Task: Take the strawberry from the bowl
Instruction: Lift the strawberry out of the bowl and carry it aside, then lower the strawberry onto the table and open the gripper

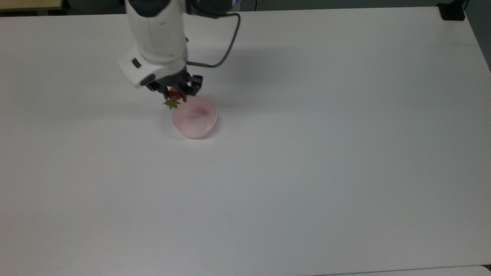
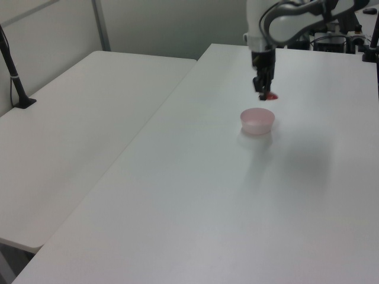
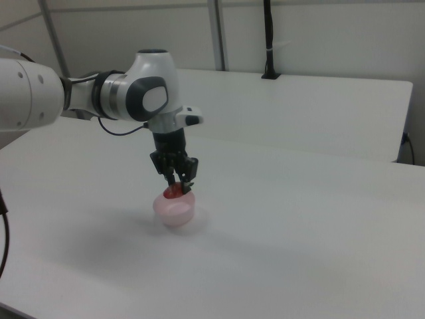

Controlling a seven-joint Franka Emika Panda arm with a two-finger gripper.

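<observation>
My gripper (image 1: pixel 174 93) (image 2: pixel 265 94) (image 3: pixel 176 188) is shut on the red strawberry (image 1: pixel 174 94) (image 2: pixel 270 96) (image 3: pixel 174 192), whose green leafy cap (image 1: pixel 172 102) hangs out below the fingers. The strawberry is held in the air above the pale pink bowl (image 1: pixel 194 117) (image 2: pixel 257 120) (image 3: pixel 174 209). In the top view it sits over the bowl's upper left rim. The bowl stands on the white table with nothing inside it.
The white table (image 1: pixel 307 153) stretches wide around the bowl. A black cable (image 1: pixel 226 46) loops off the arm's wrist. A second white table (image 2: pixel 71 136) stands beside it in the left view, with a black post (image 2: pixel 12 65) on it.
</observation>
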